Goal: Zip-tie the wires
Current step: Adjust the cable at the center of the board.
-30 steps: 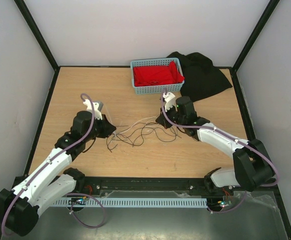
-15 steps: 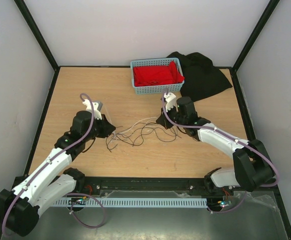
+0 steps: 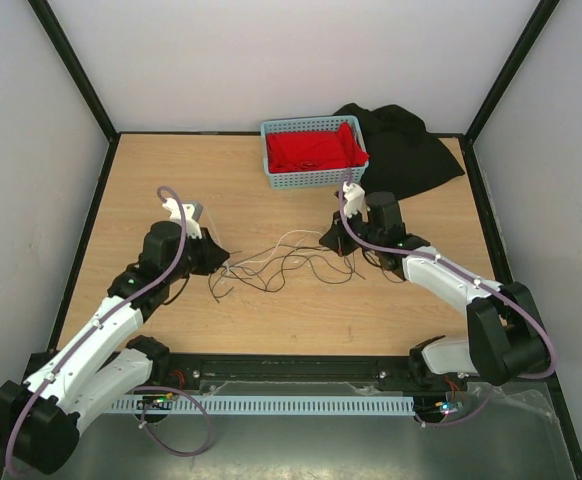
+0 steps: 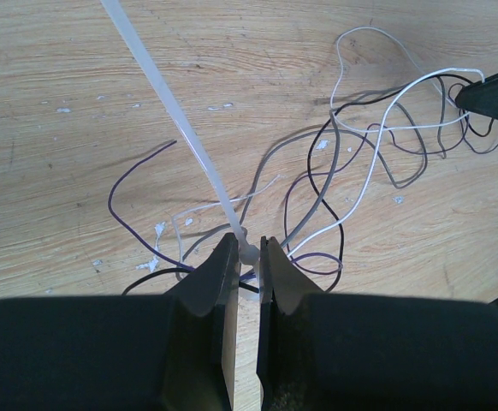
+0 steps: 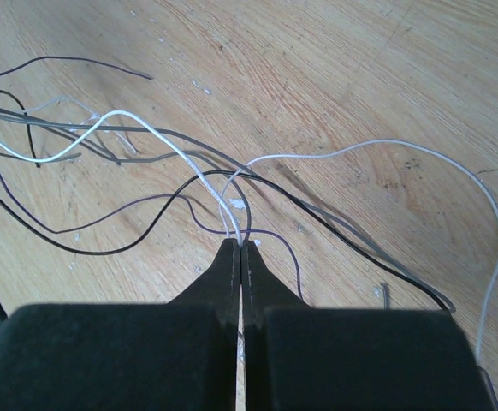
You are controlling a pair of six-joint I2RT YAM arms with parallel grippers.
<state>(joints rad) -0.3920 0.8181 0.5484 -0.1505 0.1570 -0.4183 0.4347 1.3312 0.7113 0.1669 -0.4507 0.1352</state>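
The wires [image 3: 283, 262] sprawl in loose loops mid-table [image 3: 271, 205], between the two arms. The left gripper [image 4: 247, 250] pinches the head of a white zip tie [image 4: 177, 120] at their left end. The right gripper [image 5: 239, 246], fingers pressed together, nips a few strands at their right end.

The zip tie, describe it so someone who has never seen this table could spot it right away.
On the wooden table, find the left gripper at the left end of the tangle of wires. The zip tie is pinched between its jaws and runs straight out from them across the wood. Unlike the thin, curly wires around it, it is a flat, stiff, milky-white strap.
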